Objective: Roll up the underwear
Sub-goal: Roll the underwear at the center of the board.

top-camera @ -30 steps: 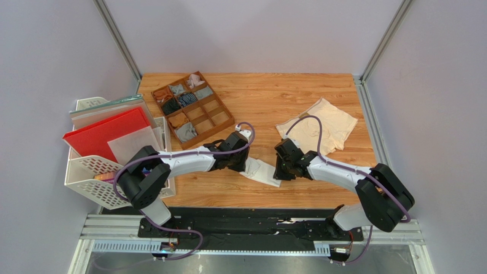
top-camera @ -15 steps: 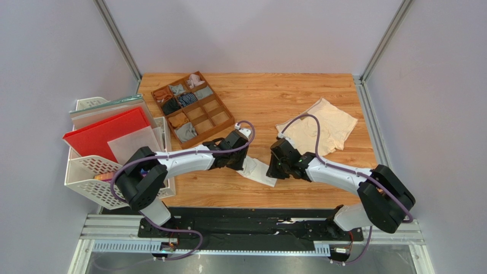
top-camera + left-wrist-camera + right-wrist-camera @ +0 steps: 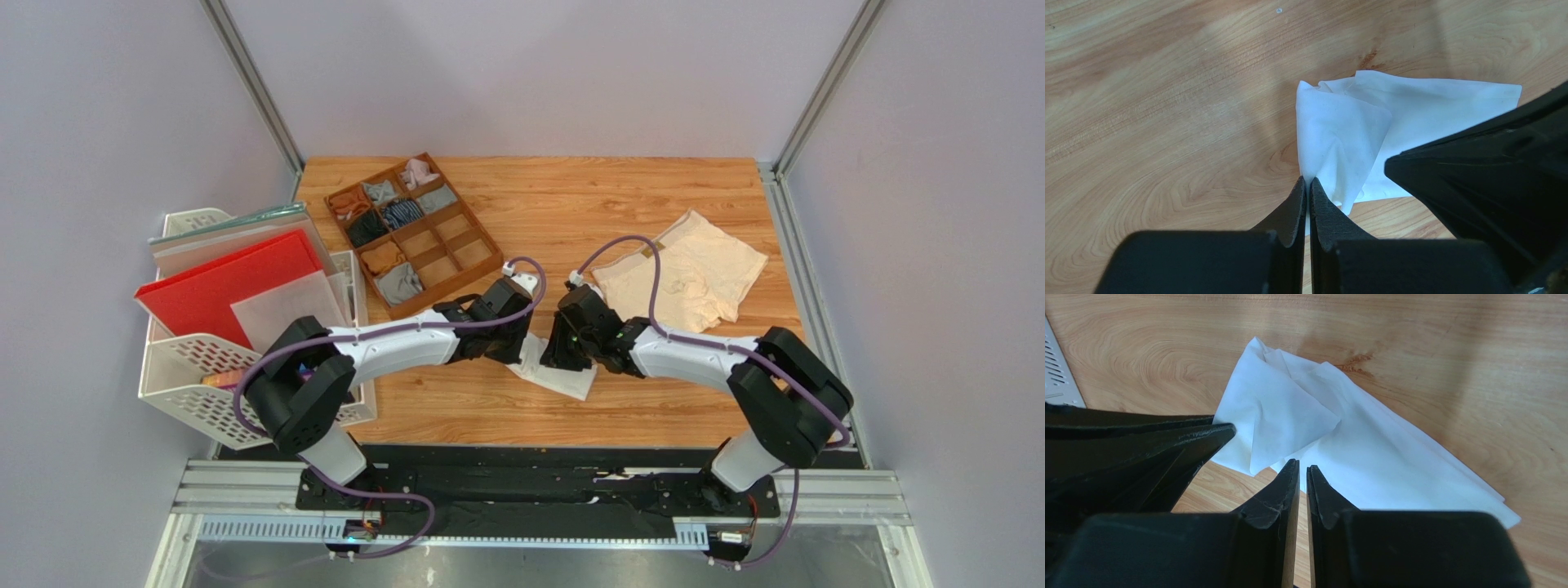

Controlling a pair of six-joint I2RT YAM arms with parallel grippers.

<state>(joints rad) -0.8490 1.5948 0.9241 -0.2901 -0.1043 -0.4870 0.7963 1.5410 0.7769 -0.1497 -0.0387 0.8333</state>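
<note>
The white cloth underwear (image 3: 567, 375) lies folded and crumpled on the light wooden table (image 3: 613, 196), near the middle, between the two grippers. The cream-beige cloth underwear (image 3: 693, 272) lies spread flat, further back on the right, well apart from both.

From above, both sets of fingers are hidden under the black wrists. The left wrist view shows the left gripper (image 3: 1308, 182) with its jaws pressed together, tips at the cloth's near edge. The right wrist view shows the right gripper (image 3: 1298, 465) with only a thin slit between its jaws. Whether either has caught a fold I cannot tell.
</note>
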